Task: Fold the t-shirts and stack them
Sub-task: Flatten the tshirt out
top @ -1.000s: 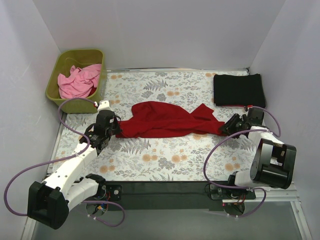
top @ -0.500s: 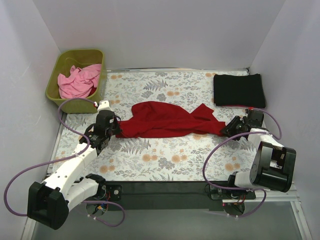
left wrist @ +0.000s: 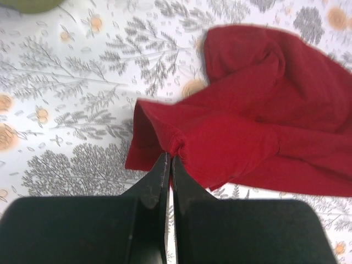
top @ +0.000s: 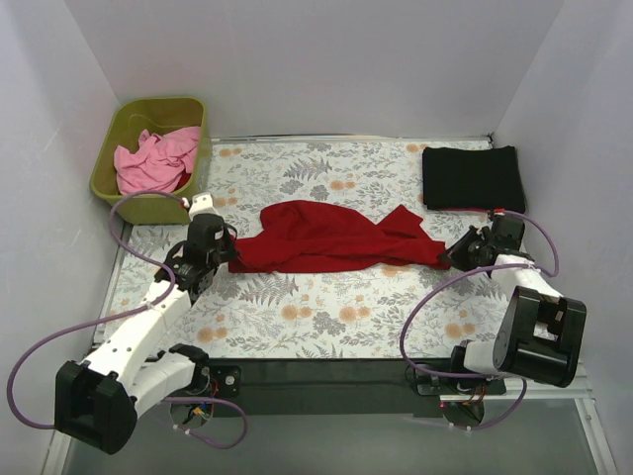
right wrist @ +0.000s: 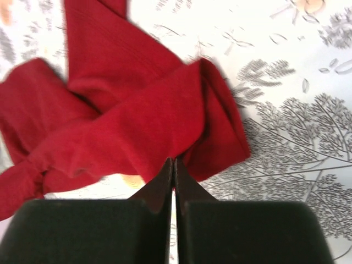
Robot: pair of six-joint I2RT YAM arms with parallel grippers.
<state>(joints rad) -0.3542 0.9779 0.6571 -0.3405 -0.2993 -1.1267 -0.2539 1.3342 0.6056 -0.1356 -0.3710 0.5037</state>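
The dark red t-shirt (top: 331, 237) lies bunched and stretched across the middle of the floral table cloth. My left gripper (top: 229, 249) is shut on its left edge (left wrist: 176, 144). My right gripper (top: 453, 255) is shut on its right edge (right wrist: 181, 151). The cloth is pinched at both fingertips. The black t-shirt (top: 472, 177) lies folded at the back right. The light pink t-shirt (top: 153, 158) is crumpled in the bin.
The olive-green bin (top: 119, 129) stands at the back left corner. The floral table cloth (top: 326, 317) covers the table. White walls close in the left, back and right sides.
Both grippers have moved up a little, staying at the red t-shirt's ends. The right gripper has closed at the right edge.
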